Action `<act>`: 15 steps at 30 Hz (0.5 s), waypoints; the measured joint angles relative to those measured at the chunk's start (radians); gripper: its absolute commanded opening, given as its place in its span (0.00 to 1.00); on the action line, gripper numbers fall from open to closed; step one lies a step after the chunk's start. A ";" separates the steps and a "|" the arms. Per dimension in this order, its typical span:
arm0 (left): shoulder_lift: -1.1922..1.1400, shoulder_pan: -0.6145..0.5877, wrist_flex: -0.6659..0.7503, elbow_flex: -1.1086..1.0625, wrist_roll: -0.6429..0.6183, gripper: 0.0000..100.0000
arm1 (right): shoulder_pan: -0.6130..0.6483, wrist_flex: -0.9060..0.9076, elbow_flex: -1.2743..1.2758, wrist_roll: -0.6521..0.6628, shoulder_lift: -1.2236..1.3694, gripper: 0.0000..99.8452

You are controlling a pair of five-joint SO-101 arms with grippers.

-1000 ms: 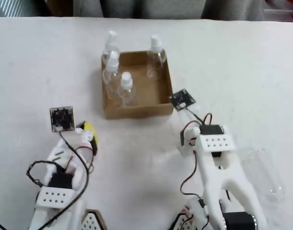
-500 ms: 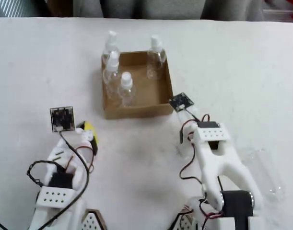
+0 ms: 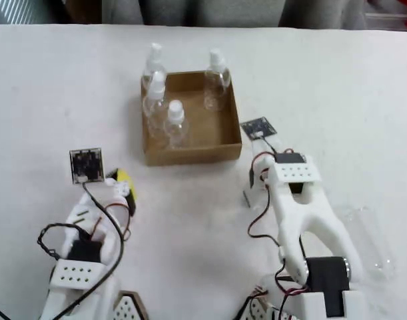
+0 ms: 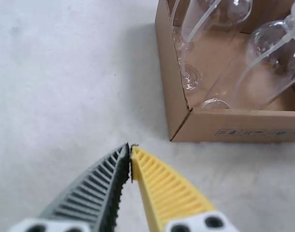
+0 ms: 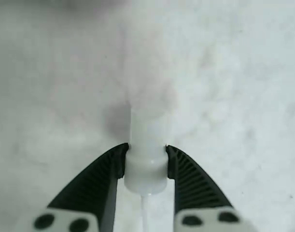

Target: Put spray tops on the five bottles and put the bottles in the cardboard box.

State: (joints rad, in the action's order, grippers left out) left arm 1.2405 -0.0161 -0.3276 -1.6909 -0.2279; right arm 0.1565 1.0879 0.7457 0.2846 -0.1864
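Right pincer (image 5: 146, 150) grips a white spray top (image 5: 147, 130) over the table (image 3: 323, 87). Left pincer (image 4: 130, 147) is closed and empty, near a box (image 3: 190, 155) corner. Four capped bottles (image 3: 175, 125) stand in or at the box. One clear bottle (image 3: 366, 233) lies beside the right arm.

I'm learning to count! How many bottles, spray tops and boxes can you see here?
bottles: 5 (four upright, one lying down)
spray tops: 5 (four on bottles, one held in the right gripper)
cardboard box: 1
Total: 11
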 measured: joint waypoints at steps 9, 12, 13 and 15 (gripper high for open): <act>0.000 0.000 0.000 0.000 0.000 0.03 | 0.304 0.071 -0.072 -0.292 -0.037 0.02; 0.000 0.000 0.000 0.000 0.000 0.03 | 0.358 0.017 -0.072 -0.377 -0.037 0.02; 0.000 0.000 0.000 0.000 0.000 0.03 | 0.364 -0.008 -0.072 -0.407 -0.037 0.02; 0.000 0.000 0.000 0.000 0.000 0.03 | 0.367 -0.071 -0.061 -0.453 -0.034 0.02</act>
State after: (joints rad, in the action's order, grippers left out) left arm 1.2405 -0.0161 -0.3276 -1.6909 -0.2279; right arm 0.5232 1.0173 0.6843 -0.1680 -0.2202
